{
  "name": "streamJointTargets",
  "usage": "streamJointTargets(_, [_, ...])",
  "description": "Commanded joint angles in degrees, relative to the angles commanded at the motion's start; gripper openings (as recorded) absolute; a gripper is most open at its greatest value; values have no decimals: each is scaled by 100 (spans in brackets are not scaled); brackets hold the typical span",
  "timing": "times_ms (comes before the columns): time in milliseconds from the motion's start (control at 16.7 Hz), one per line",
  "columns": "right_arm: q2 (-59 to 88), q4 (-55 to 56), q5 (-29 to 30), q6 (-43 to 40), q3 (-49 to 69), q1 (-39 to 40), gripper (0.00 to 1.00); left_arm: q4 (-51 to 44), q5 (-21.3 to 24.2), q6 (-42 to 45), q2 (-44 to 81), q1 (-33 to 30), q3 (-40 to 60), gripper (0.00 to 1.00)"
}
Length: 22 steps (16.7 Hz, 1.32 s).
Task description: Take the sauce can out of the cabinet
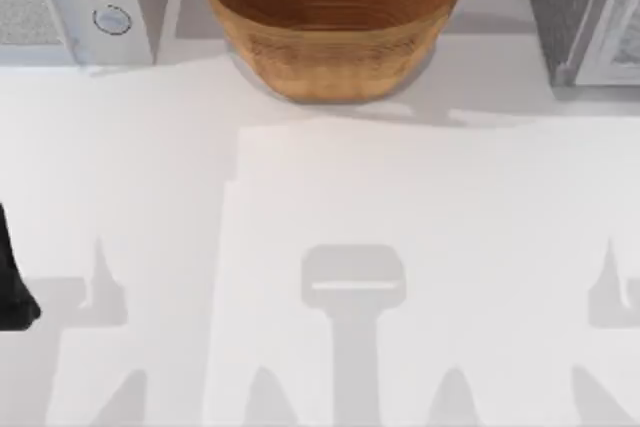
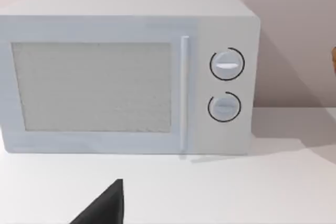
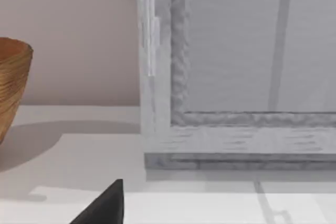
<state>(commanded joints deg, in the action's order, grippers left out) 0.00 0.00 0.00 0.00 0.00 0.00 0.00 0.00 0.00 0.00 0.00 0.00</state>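
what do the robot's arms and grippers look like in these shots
Little of them is in view. The left arm is a plain black, angular shape at the table's left edge in the top view. Each wrist view has a matte black, wedge-shaped finger: left, right. No cables, markings or labels are visible.

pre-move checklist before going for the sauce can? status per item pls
1. Sauce can located: cannot tell, no can shows on the table or by the basket.
2. Cabinet at the table's back right, door state: cannot tell; the right wrist view faces its grey panelled front.
3. Left arm: ok, parked at the table's left edge, facing the microwave.
4. Right arm aimed at the cabinet: ok, its wrist view looks straight at it.
5. Table between arms and cabinet free of obstacles: ok.
6. Fingers ready to grasp: cannot tell.
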Motion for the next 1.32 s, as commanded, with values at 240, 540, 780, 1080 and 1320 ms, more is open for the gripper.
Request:
streamJointTargets(240, [150, -38, 20, 6, 181, 26, 100, 0, 0, 0, 0, 0, 0, 100])
streamJointTargets(540, [1344, -397, 194, 27, 1653, 203, 100, 0, 0, 0, 0, 0, 0, 100])
streamJointTargets(780, [2864, -883, 416, 43, 3585, 415, 100, 0, 0, 0, 0, 0, 0, 100])
streamJointTargets(1080, [4929, -1548, 718, 60, 6316, 699, 100, 0, 0, 0, 0, 0, 0, 100])
streamJointTargets(1320, [6355, -2004, 931, 73, 8274, 893, 100, 0, 0, 0, 0, 0, 0, 100])
